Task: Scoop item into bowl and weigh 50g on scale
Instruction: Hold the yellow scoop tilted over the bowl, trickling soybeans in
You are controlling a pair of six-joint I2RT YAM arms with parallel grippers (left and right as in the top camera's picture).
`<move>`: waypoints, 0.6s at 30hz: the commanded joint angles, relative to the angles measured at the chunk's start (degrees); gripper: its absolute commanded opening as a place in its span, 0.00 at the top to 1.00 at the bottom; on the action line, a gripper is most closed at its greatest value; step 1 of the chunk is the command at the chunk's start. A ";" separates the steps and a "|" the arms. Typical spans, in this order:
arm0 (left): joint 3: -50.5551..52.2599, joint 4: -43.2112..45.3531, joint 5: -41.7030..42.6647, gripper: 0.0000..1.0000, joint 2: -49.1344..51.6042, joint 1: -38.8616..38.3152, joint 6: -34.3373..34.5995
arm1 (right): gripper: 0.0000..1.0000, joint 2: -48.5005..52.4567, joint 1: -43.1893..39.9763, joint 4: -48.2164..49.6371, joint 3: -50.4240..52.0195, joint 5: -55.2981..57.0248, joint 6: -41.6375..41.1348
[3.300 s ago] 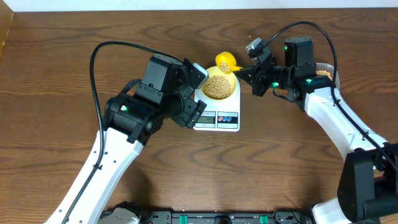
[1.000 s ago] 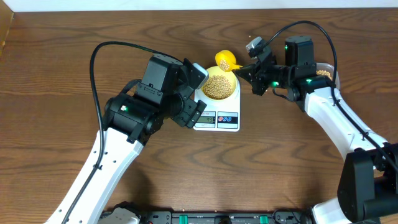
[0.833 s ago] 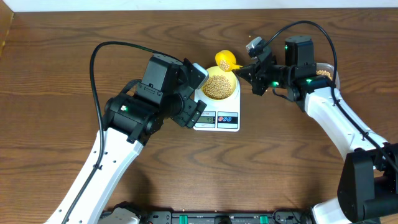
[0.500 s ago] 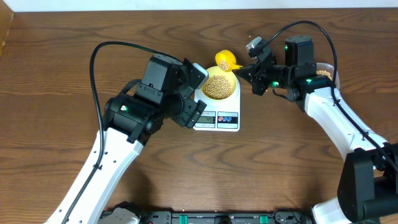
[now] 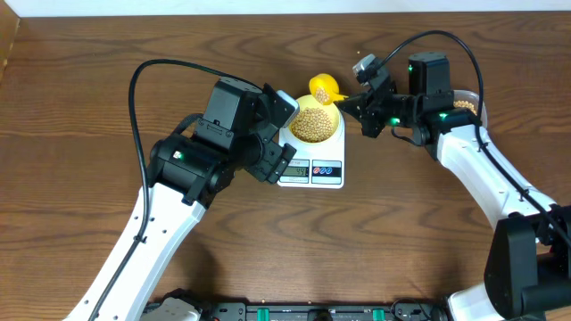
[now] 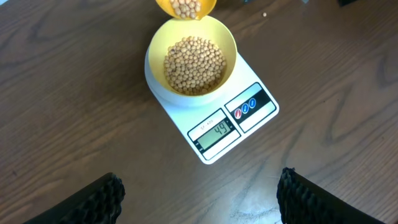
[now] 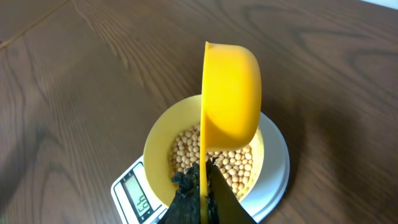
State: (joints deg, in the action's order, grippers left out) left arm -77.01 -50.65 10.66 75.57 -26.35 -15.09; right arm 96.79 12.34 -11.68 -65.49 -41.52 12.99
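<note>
The bowl (image 6: 231,45) sits on the scale (image 6: 177,107) in the middle of the counter (image 6: 74,93) and holds a heap of beans (image 6: 194,64). The scale's display (image 6: 214,132) reads 49. Your right hand (image 7: 202,190) is clamped on the handle of the yellow scoop (image 7: 231,93). The scoop is tipped on its side just above the bowl's far rim, with a few beans showing inside it. Your left hand (image 6: 198,186) hangs over the counter on the left side of the scale, its fingers spread wide with nothing between them.
</note>
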 commanded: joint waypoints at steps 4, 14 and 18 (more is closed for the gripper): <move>-0.46 -0.09 0.70 0.19 0.04 0.24 -0.52 | 0.99 -0.42 0.52 2.45 -0.15 -0.46 -0.02; -0.46 -0.09 0.70 0.19 0.04 0.24 -0.52 | 0.99 -0.39 0.57 2.14 -0.15 -0.39 -0.94; -0.46 -0.09 0.70 0.19 0.04 0.24 -0.52 | 0.99 -0.39 0.57 2.16 -0.15 -0.42 -0.96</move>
State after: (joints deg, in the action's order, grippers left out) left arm -77.01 -50.65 10.66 75.57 -26.35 -15.09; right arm 96.79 12.34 -9.39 -65.45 -41.52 12.53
